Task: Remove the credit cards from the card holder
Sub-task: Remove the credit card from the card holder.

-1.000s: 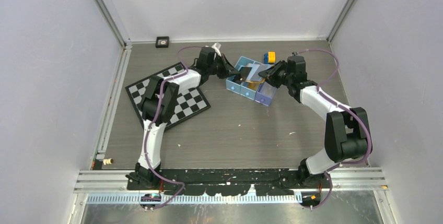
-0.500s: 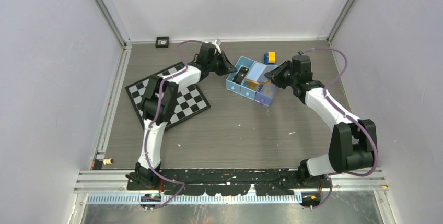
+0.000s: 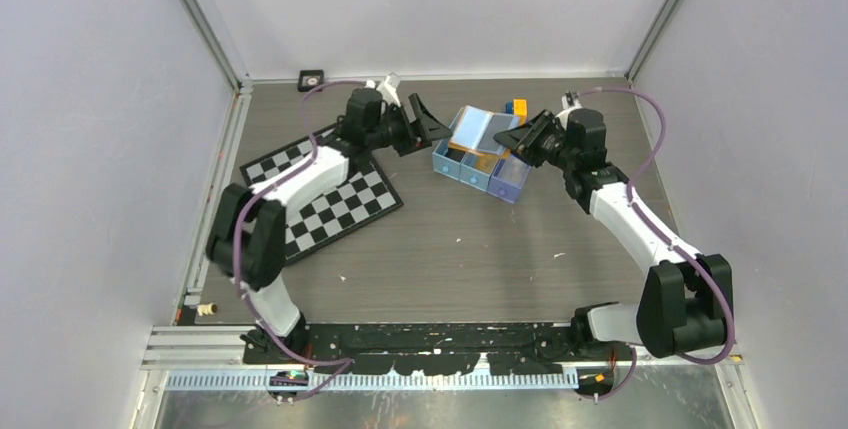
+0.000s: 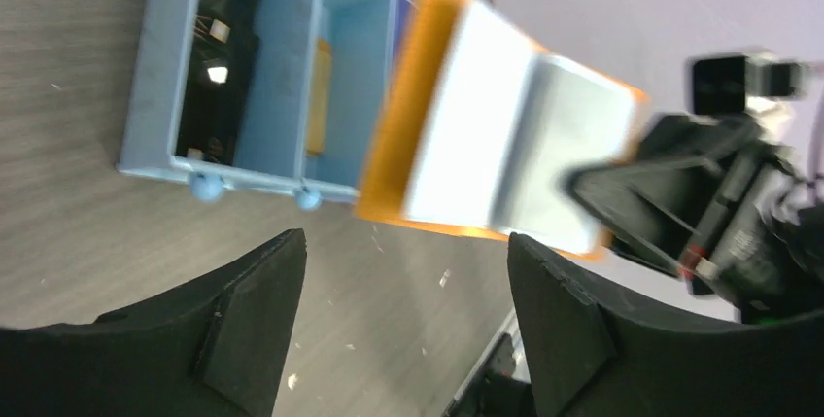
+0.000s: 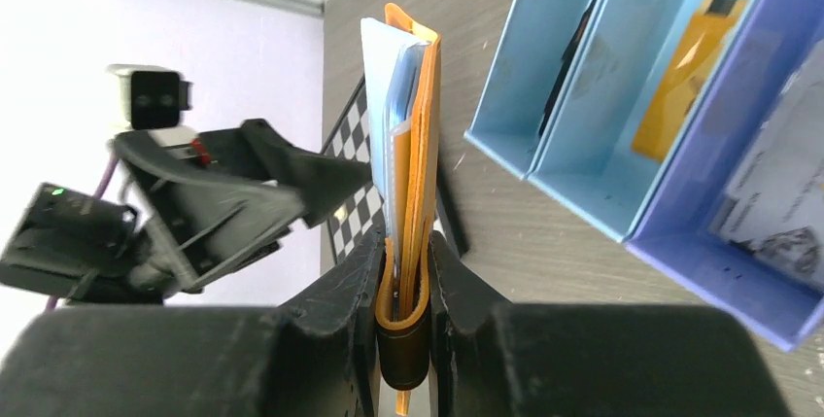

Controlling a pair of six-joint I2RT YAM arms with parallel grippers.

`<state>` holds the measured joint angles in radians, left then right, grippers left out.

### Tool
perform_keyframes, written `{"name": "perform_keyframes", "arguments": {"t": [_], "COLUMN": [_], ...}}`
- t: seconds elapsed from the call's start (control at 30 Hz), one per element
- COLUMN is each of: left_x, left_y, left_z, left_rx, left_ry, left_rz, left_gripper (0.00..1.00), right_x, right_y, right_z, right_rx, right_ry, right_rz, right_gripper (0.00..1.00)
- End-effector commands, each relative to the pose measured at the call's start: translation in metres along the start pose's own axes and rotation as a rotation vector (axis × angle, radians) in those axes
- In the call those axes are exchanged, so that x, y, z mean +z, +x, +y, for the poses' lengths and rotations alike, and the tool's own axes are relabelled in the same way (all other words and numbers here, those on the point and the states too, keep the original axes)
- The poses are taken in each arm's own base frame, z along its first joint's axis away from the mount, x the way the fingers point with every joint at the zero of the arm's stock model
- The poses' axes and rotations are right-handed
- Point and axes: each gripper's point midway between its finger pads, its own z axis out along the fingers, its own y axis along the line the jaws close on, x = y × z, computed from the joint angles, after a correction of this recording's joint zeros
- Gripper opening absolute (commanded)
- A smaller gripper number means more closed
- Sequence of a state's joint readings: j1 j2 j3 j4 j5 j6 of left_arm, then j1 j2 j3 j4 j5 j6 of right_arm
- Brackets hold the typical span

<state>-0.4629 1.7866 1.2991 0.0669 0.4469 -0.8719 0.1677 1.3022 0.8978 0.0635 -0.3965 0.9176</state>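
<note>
Card holder: the orange card holder (image 3: 480,131) is lifted over the far side of the blue tray (image 3: 470,171), at about 12 o'clock on the table. Its pale sleeves face up in the top view.
Right gripper: the right gripper (image 3: 518,137) is clamped on one end of the card holder, which it reaches from the holder's 3 o'clock. In the right wrist view one finger presses on the orange cover, the other on the pale sleeve side.
Left gripper: the left gripper (image 3: 425,127) has its jaws wide apart and holds nothing. It sits at the holder's 9 o'clock, near it but not touching.
In the way: the tray lies directly under the holder at its 6 o'clock.
Tray contents: a black item (image 4: 219,57) is in one end compartment and a yellow-orange piece (image 5: 685,77) in the middle one. A printed white card (image 5: 777,203) is in the purple end.
Block: a small yellow-and-blue block (image 3: 517,106) stands at the tray's 1 o'clock, just behind the right gripper.
Checkerboard: a checkered mat (image 3: 330,194) lies under the left arm at the table's 9 o'clock.
Back edge: a small black square object (image 3: 312,77) sits at 11 o'clock.
</note>
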Motion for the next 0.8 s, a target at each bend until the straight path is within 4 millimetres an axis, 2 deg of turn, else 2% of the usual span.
{"name": "perform_keyframes", "arguments": {"t": [0.0, 0.07, 0.17, 0.27, 0.3, 0.37, 0.47, 0.57, 0.77], "left_x": [-0.041, -0.053, -0.065, -0.076, -0.079, -0.085, -0.092, -0.092, -0.086], "left_y": [0.013, 0.026, 0.047, 0.063, 0.069, 0.074, 0.07, 0.075, 0.078], "left_z": [-0.039, -0.039, -0.043, -0.037, -0.03, -0.016, -0.02, -0.018, -0.036], "left_rx": [-0.03, -0.059, -0.059, -0.021, 0.013, 0.039, 0.046, 0.054, 0.006], "left_ry": [0.142, 0.167, 0.214, 0.223, 0.204, 0.141, 0.187, 0.202, 0.389], "left_rz": [-0.019, -0.005, 0.04, 0.08, 0.082, 0.054, -0.03, -0.03, -0.024], "left_gripper": [0.88, 0.99, 1.0, 1.0, 1.0, 1.0, 1.0, 1.0, 0.98], "right_x": [-0.007, -0.009, -0.016, -0.022, -0.024, -0.029, -0.032, -0.032, -0.03], "right_y": [0.029, 0.042, 0.054, 0.061, 0.063, 0.067, 0.073, 0.081, 0.1], "right_z": [0.033, 0.031, 0.036, 0.041, 0.043, 0.05, 0.054, 0.054, 0.063], "right_rx": [-0.032, -0.036, -0.052, -0.044, -0.037, -0.031, -0.04, -0.056, -0.124], "right_ry": [-0.184, -0.212, -0.291, -0.381, -0.405, -0.457, -0.495, -0.503, -0.519], "right_rz": [0.089, 0.118, 0.129, 0.115, 0.119, 0.137, 0.147, 0.165, 0.218], "right_gripper": [0.0, 0.01, 0.0, 0.0, 0.0, 0.0, 0.0, 0.01, 0.01]}}
